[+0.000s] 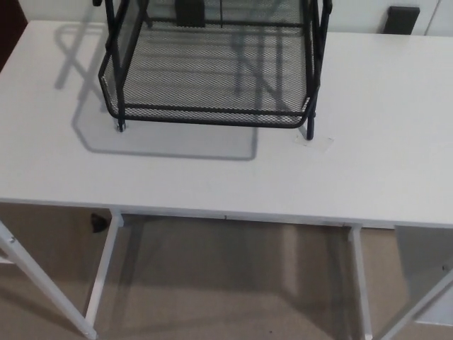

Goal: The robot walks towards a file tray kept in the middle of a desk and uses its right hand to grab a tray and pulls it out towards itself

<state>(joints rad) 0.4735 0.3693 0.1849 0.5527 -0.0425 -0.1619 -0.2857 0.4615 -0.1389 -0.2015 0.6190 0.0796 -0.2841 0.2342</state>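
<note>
No robot hand shows in the head view, so I cannot tell if either one is open, closed or holding something. The reach has not begun.

The file tray (212, 67) is a black wire rack. It stands at the far edge of the bench (226, 177), a bit toward the far left corner. Its top runs out of the picture. The bottom tray (209, 78) is a flat basket of fine metal mesh with a round wire rim along the front. Thin black posts hold it up, and small feet touch the bench top. You can see right through the mesh to the white bench under it.

The bench top is white, smooth and flat, with thin white legs. The floor (226, 283) below looks like tan carpet. A small dark thing (99, 223) lies on the floor under the far left part of the bench; I cannot tell what it is.

What could go wrong? The rack looks light and the bench looks slippery. If the right robot hand pulls the tray and it sticks, the whole rack may slide toward the near edge, or tip. The front rim is thin, so thick fingers may slip off it or poke the mesh. The rack is also far back, so the reach is long.
</note>
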